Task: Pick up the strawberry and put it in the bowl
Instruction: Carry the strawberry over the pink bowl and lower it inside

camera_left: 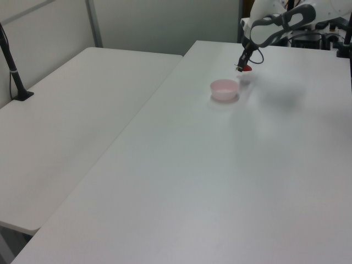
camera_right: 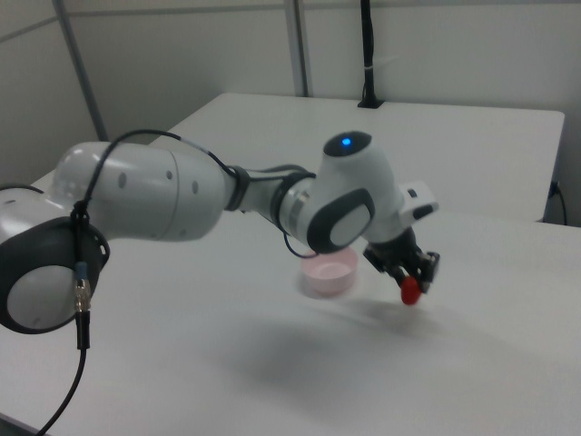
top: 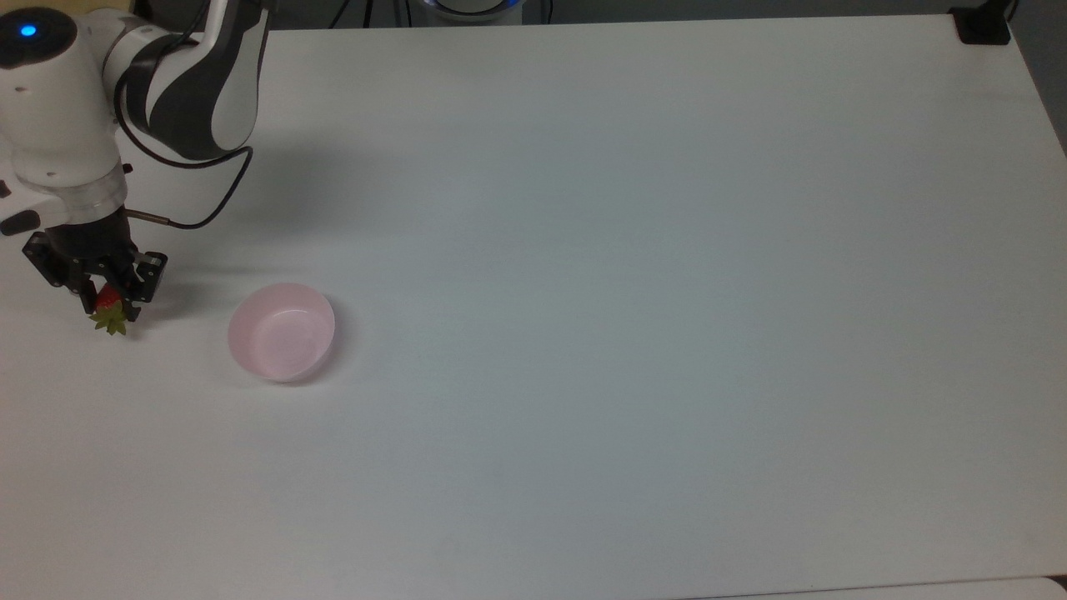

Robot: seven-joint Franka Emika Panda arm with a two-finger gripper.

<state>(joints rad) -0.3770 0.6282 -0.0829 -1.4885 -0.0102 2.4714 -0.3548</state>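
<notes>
Starting at the top view's left edge, the black two-finger tool (top: 107, 307) hangs from the white arm's wrist with its tips pinched on the small glossy red strawberry (top: 107, 299), the green leafy cap poking out below the fingers (top: 132, 302). In the right view the fruit (camera_right: 411, 291) hangs clear of the white table (top: 625, 292) beneath the tool (camera_right: 413, 282), so it looks lifted rather than resting — a shadow sits apart from it on the surface. Moving right in the top view, the small round pale pink bowl (top: 282, 332) stands near the fruit with nothing in it, and beyond it the table runs bare to a black mount (top: 982, 25) at the far corner. The left view shows the same pairing from farther off, the strawberry (camera_left: 247, 68) just behind the bowl (camera_left: 224, 89). Judging by its look, the fruit is light and slick, and its tapered body could squirt out of a pinch; if it is real, hard pressure would bruise it. The widest part of the red body, below the cap, seems the safest place to hold — the leaves are too flimsy to carry it. The bowl also looks light, so a release from low over its middle should avoid nudging it.
</notes>
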